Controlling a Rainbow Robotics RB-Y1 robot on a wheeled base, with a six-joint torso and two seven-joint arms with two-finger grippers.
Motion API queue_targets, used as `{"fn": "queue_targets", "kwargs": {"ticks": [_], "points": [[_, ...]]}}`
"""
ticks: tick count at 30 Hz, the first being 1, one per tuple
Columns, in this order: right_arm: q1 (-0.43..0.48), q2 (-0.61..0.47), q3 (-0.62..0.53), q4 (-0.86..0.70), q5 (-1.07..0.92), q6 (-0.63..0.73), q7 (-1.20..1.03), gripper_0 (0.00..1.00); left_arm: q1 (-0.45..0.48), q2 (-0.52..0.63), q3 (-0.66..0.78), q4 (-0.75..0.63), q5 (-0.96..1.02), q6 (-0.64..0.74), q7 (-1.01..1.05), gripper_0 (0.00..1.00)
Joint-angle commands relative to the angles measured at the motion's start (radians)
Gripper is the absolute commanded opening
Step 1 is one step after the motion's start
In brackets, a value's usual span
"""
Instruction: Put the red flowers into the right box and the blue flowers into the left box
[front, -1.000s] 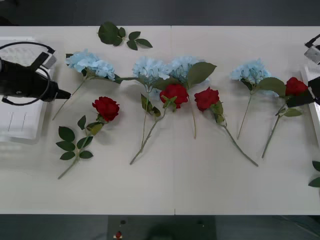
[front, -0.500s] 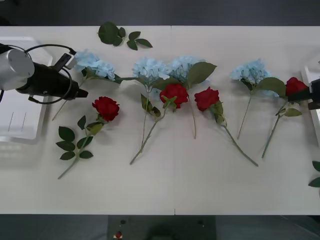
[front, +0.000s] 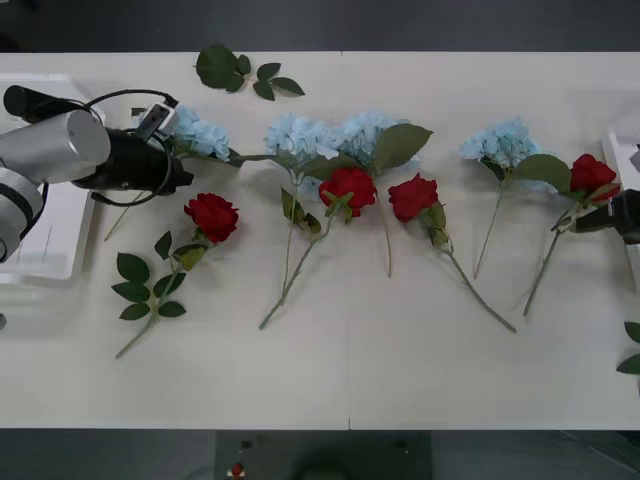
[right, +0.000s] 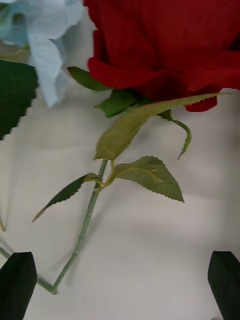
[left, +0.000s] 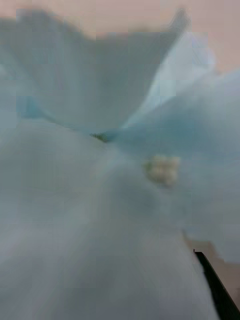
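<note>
Red flowers: four roses lay on the table (front: 420, 380); the rightmost rose (front: 592, 172) pointed its bloom away from the robot and slightly right, its stem (front: 545, 268) running back toward the robot's side.
Look of the rightmost rose: deep red bloom (right: 170, 45), thin green stem (right: 82, 230), small serrated leaves (right: 150, 175).
Blue flowers: pale fluffy clusters in a row just beyond the roses; the leftmost cluster (front: 200, 135) lay with its stem slanting toward the robot.
Right tool (front: 612, 215): just beside the rightmost rose, black fingers (right: 17, 282) spread wide, nothing between them.
Left tool (front: 180, 180): against the leftmost cluster (left: 100, 165), fingers mostly open; I cannot tell whether they are moving.
Left box (front: 50, 250): left of the leftmost cluster, under the left arm.
</note>
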Motion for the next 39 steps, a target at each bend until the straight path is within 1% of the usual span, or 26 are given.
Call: {"fn": "queue_targets", "kwargs": {"ticks": [1,2,3,4,5,6,12,17,20,22,25,31,36,38,39], "points": [[-0.023,0.026,-0.005,0.011,0.046,0.001,-0.078,1.00,-0.033,-0.001,0.010,0.012,-0.027,-0.013,0.059,0.72],[-0.028,0.035,-0.005,0.011,0.061,0.002,-0.101,1.00,-0.033,-0.002,0.010,0.012,-0.030,-0.013,0.059,0.65],[-0.029,0.038,-0.005,0.011,0.069,0.004,-0.108,1.00,-0.033,-0.001,0.010,0.013,-0.032,-0.013,0.059,0.61],[-0.037,0.047,-0.005,0.011,0.091,0.005,-0.125,1.00,-0.032,-0.002,0.011,0.012,-0.033,-0.013,0.061,0.42],[-0.040,0.055,-0.005,0.010,0.109,0.007,-0.136,1.00,-0.032,-0.002,0.010,0.012,-0.036,-0.013,0.061,0.20],[-0.045,0.063,-0.005,0.010,0.126,0.008,-0.150,1.00,-0.030,-0.002,0.010,0.012,-0.038,-0.013,0.061,0.01],[-0.049,0.099,-0.005,0.011,0.186,-0.002,-0.204,1.00,-0.029,0.005,0.011,0.012,-0.004,-0.006,0.062,0.00],[-0.049,0.125,-0.007,0.011,0.207,-0.019,-0.220,1.00,-0.061,0.051,0.013,0.010,0.074,0.080,0.064,0.00],[-0.049,0.144,-0.019,0.013,0.249,-0.021,-0.233,1.00,-0.086,0.085,0.046,0.012,0.105,0.141,0.070,0.00],[-0.049,0.158,-0.034,0.019,0.290,-0.021,-0.245,1.00,-0.109,0.124,0.089,0.012,0.131,0.203,0.078,0.00],[-0.054,0.171,-0.041,0.025,0.324,-0.016,-0.259,1.00,-0.147,0.213,0.134,0.010,0.203,0.281,0.087,0.00],[-0.058,0.188,-0.044,0.027,0.342,-0.019,-0.280,1.00,-0.202,0.377,0.192,0.010,0.296,0.395,0.108,0.00],[-0.060,0.207,-0.051,0.028,0.391,-0.025,-0.297,1.00,-0.202,0.506,0.203,0.012,0.303,0.427,0.111,0.00],[-0.064,0.216,-0.056,0.028,0.417,-0.027,-0.311,1.00,-0.179,0.561,0.203,0.012,0.267,0.415,0.111,0.00],[-0.064,0.216,-0.056,0.030,0.417,-0.029,-0.314,0.98,-0.168,0.576,0.203,0.012,0.263,0.405,0.111,0.00]]}}
